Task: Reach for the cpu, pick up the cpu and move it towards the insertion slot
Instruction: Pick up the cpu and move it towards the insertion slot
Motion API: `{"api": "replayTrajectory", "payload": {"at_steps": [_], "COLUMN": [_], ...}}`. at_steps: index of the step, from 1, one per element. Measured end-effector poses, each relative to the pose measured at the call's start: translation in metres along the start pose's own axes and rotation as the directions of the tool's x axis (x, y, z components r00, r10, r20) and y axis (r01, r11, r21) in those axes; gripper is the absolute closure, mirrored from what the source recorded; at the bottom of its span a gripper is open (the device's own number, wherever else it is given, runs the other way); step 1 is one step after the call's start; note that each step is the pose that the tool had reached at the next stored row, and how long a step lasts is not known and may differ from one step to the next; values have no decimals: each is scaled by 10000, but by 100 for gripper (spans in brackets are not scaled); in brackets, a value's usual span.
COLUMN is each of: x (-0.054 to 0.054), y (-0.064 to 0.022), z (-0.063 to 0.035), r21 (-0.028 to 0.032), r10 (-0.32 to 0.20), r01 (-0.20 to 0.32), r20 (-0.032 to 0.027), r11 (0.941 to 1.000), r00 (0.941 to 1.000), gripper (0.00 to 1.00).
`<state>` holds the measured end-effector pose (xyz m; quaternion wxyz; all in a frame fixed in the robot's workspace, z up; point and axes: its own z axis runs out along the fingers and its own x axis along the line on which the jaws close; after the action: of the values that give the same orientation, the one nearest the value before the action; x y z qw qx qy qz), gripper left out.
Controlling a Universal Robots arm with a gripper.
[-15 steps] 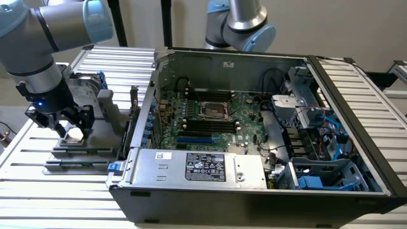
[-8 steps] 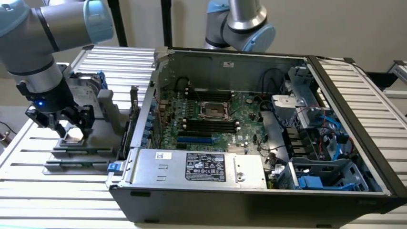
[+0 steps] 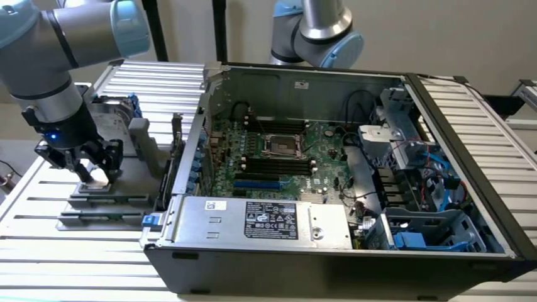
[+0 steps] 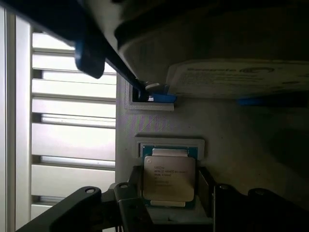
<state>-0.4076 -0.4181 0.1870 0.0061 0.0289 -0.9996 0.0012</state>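
Observation:
The cpu (image 3: 94, 187) is a small silver-grey square lying flat in a pale holder on the grey fixture, at the exterior view's left, outside the computer case. My gripper (image 3: 95, 178) hangs right over it, pointing down. In the wrist view the cpu (image 4: 169, 177) lies between my dark fingers (image 4: 136, 186), which stand close on two opposite sides of it. My gripper (image 4: 170, 187) is open, and the chip still rests in its holder. The insertion slot (image 3: 281, 145), a shiny metal frame with a dark centre, sits on the green board inside the case.
The open black computer case (image 3: 201, 113) stands to the exterior view's right of the fixture, its near wall between the cpu and the slot. A silver hard drive (image 4: 241, 77) with blue brackets sits behind the cpu. The power supply (image 3: 264, 220) lies at the case's front. A second arm (image 3: 315, 31) rises behind.

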Motion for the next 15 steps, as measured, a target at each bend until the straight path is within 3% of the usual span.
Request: {"api": "replayTrajectory", "payload": {"at_steps": [10,15], "x": [-1,1], "y": [0,-1], "z": [-5,-89], "r21": [-4,0], "r10": [-1,-1], "r01": [1,1], "r20": [7,-1], "r11": [10000,10000], "r00": [10000,10000], "gripper": [46,46]}}
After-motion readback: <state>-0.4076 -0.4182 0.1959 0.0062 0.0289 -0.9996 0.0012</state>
